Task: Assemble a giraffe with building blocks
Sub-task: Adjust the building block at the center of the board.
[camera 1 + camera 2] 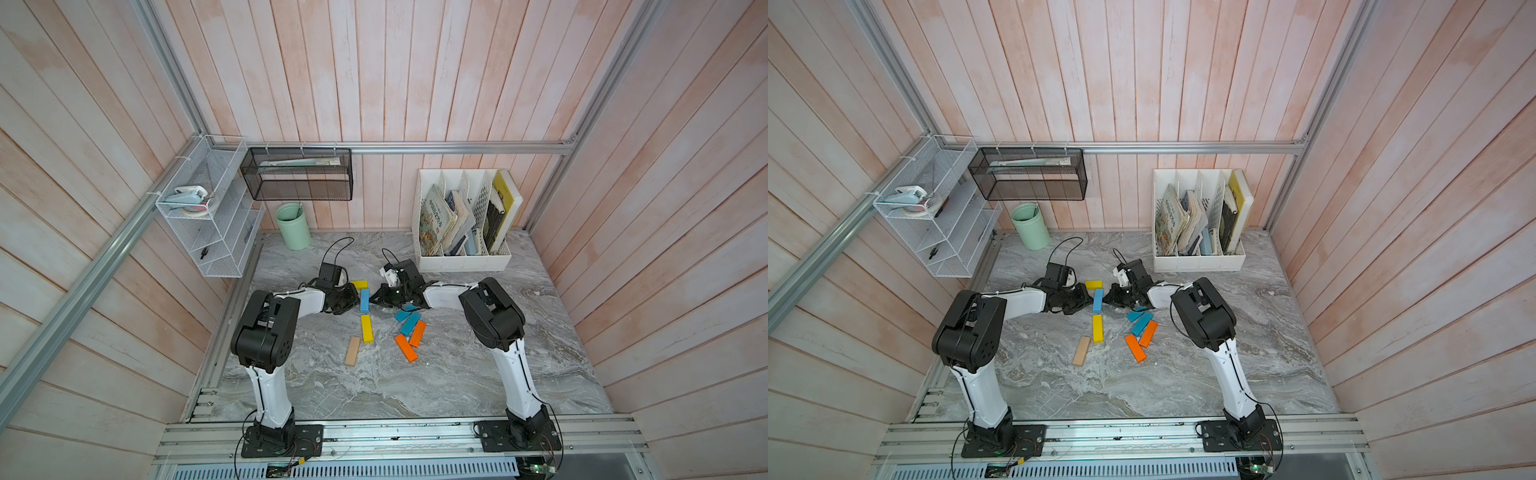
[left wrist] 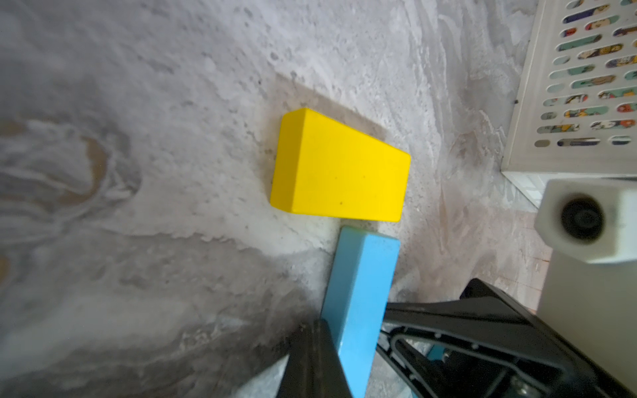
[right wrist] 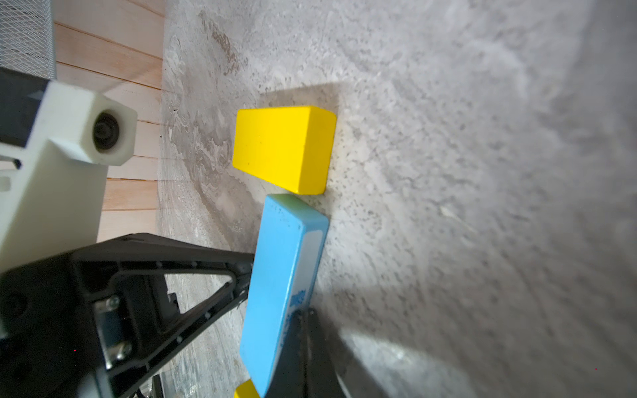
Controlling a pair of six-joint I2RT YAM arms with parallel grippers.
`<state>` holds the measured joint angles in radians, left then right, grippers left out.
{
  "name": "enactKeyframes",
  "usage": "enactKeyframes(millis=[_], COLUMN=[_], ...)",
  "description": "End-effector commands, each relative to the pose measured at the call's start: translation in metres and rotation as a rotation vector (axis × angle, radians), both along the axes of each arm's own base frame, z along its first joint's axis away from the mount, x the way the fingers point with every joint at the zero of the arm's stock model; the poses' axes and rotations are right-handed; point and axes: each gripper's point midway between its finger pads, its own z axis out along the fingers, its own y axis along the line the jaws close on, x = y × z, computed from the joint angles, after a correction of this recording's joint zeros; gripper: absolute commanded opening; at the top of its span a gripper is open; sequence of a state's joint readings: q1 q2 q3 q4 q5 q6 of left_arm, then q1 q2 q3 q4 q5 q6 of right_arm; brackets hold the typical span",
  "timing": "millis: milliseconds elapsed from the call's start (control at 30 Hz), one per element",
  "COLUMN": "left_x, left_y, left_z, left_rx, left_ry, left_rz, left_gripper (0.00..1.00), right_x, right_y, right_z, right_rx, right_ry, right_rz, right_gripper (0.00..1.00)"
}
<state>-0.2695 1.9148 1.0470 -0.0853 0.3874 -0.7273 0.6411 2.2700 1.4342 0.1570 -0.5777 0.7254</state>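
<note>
Blue block (image 1: 364, 300) runs near-to-far; yellow head (image 1: 359, 284) crosswise

Shells of left arm (image 1: 266, 390) and right arm (image 1: 517, 382) white; joint housings (image 1: 266, 328) black; base plates (image 1: 309, 436) black, bolted. Thin black cable (image 1: 338, 245) loops behind each claw. Fingers (image 3: 165, 255) of left gripper (image 1: 355, 300): black, triangular cut-out, silver screws (image 3: 112, 303).
</note>
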Motion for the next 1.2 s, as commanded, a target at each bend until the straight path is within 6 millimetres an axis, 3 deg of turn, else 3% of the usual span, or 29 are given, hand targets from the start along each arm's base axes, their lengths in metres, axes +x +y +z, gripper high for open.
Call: enactKeyframes(millis=[0,1167], left_x=[0.006,-0.001], left_y=[-0.006,0.001], left_z=[0.004,0.002], left_rx=[-0.013,0.001], left_ry=[-0.018,-0.011], left_rz=[-0.009,0.009], left_gripper=[0.0,0.0], right_x=[-0.009,0.005], right_y=[-0.005,-0.008], right_z=[-0.02,-0.019], right_rx=[-0.065,-0.078], right_ry=[0.057,0.05], right_rz=[-0.002,-0.008], right_gripper=[0.0,0.0])
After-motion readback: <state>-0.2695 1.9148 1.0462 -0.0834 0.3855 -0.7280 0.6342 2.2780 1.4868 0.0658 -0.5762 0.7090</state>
